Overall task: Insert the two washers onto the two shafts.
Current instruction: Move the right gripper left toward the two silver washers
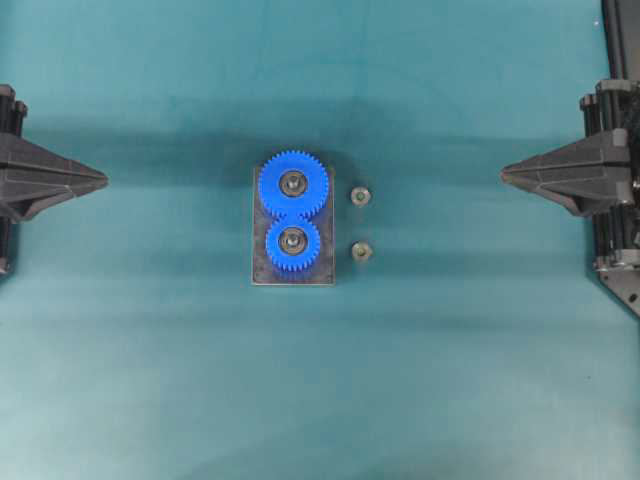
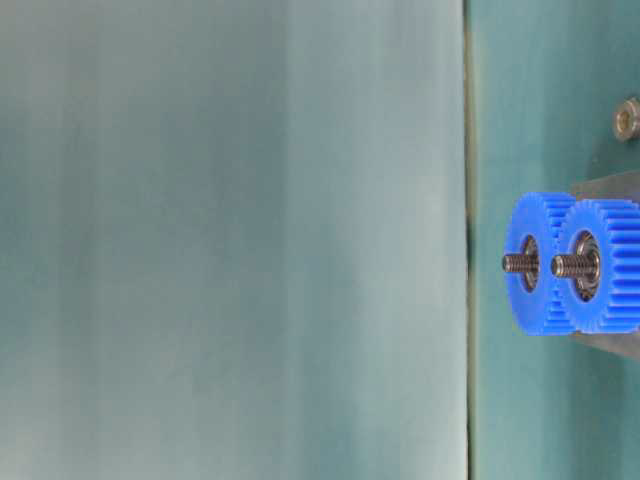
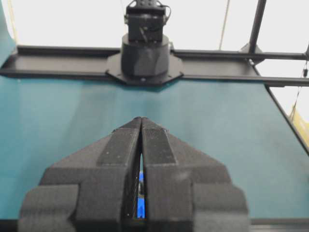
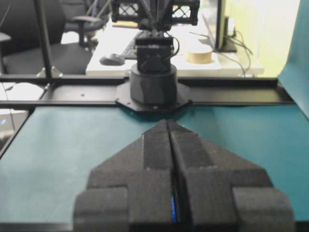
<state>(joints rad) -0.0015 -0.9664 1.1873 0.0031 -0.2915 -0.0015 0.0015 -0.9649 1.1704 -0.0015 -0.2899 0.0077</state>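
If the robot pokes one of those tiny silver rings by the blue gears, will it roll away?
Probably not far. The nearer washer lies flat on the teal table, so a push would likely slide it. It looks like metal: stiff, and maybe slippery. Being so small and low, it may be hard to pinch.

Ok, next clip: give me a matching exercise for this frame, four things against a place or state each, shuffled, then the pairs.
Things:
1. larger blue gear
2. smaller blue gear
3. two small metal washers
4. right gripper

Places or states:
A. lying loose on the teal mat, right of the base plate in the overhead view
B. fingers shut, holding nothing, at the right edge of the overhead view
C. on the shaft at the plate's upper end in the overhead view
D. on the shaft at the plate's lower end in the overhead view

Pairs: 1-C, 2-D, 3-A, 4-B
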